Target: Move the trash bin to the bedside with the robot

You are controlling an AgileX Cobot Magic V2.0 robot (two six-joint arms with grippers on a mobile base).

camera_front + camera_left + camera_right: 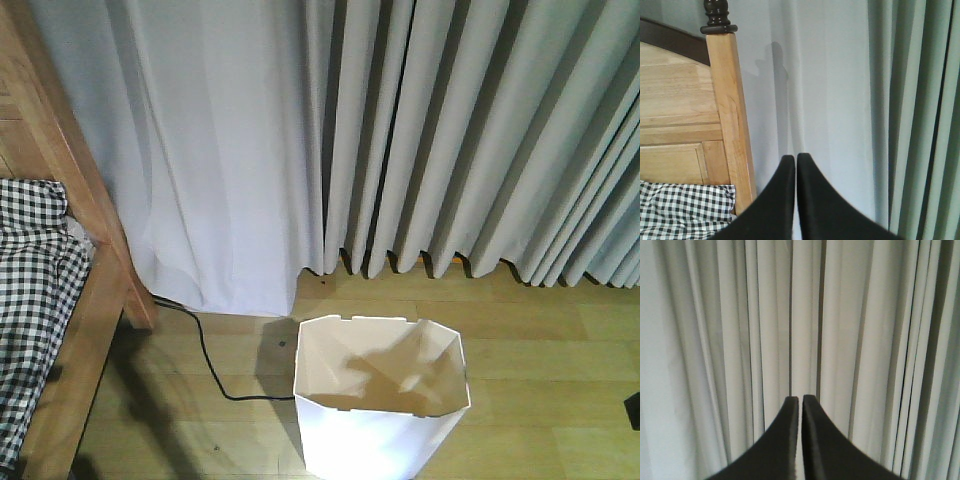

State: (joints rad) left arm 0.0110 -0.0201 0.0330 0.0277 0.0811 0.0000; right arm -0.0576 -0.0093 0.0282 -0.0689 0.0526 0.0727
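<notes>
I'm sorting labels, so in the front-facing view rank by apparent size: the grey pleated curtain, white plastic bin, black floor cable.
1. Grey pleated curtain, largest.
2. White plastic bin, cropped by the frame's bottom edge.
3. Black floor cable, smallest.

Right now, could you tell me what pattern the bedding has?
Black-and-white check bedding, clearest in the front-facing view.

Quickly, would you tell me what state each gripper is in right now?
Left gripper: closed, holding nothing.
Right gripper: closed, holding nothing.

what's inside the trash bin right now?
Nothing visible inside the trash bin: the front view shows only bare inner walls with shadows across them. The bottom is out of sight below the near rim, so something lying flat down there can't be ruled out.
</notes>
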